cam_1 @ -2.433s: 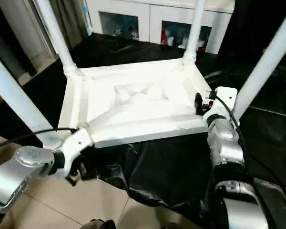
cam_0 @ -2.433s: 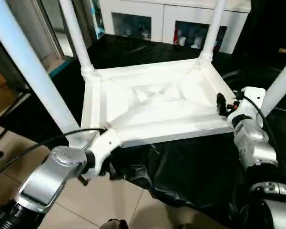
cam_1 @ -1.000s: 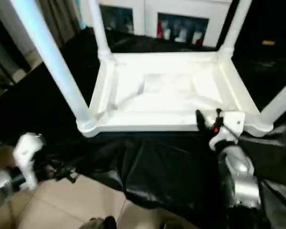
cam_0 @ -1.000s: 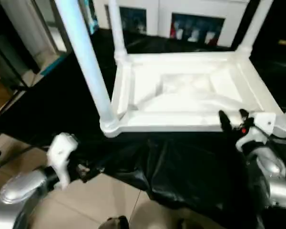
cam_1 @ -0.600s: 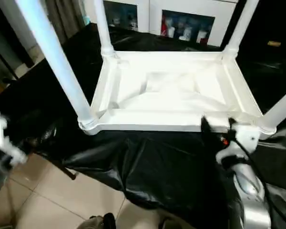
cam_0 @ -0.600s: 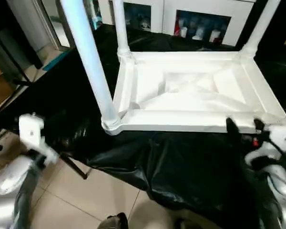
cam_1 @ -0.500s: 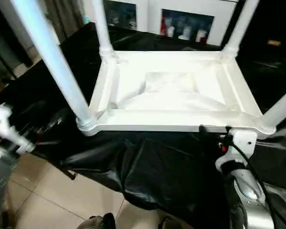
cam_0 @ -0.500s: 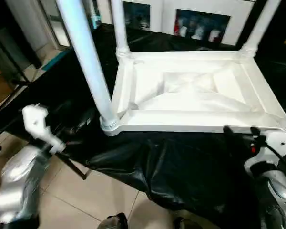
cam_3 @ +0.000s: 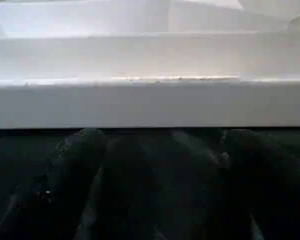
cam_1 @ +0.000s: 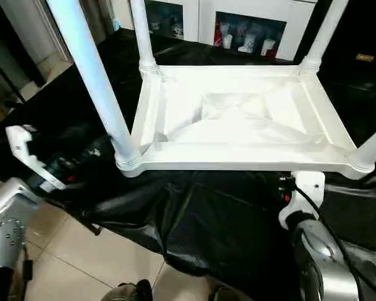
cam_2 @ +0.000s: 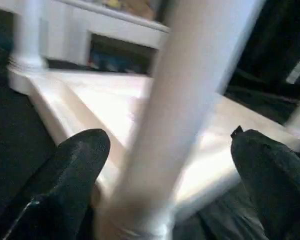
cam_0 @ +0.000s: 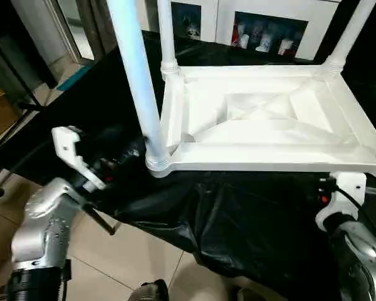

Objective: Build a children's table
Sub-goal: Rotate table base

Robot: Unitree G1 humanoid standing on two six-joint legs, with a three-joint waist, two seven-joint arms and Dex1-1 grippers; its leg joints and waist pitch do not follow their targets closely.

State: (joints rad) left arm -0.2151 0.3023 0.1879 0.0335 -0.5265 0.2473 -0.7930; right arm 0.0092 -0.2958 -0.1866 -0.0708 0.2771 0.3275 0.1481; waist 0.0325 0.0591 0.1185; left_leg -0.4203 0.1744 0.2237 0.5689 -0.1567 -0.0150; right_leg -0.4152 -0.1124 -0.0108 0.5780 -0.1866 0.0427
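Your head views were evenly and brightly lit, and the white plastic table top lying upside down nearly washed out against the glossy black plastic sheet, which threw soft glare along its folds. In your left wrist view the near white tube leg was smeared out of focus. Your right wrist view was dim below the table's rim.

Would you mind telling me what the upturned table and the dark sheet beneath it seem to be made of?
The children's table looks like moulded white plastic with a smooth satin finish: its ribs, rim and round corner sockets are one seamless piece, and the legs match. The black sheet seems to be thin plastic film, glossy and crinkled, hanging in soft folds over the edge.
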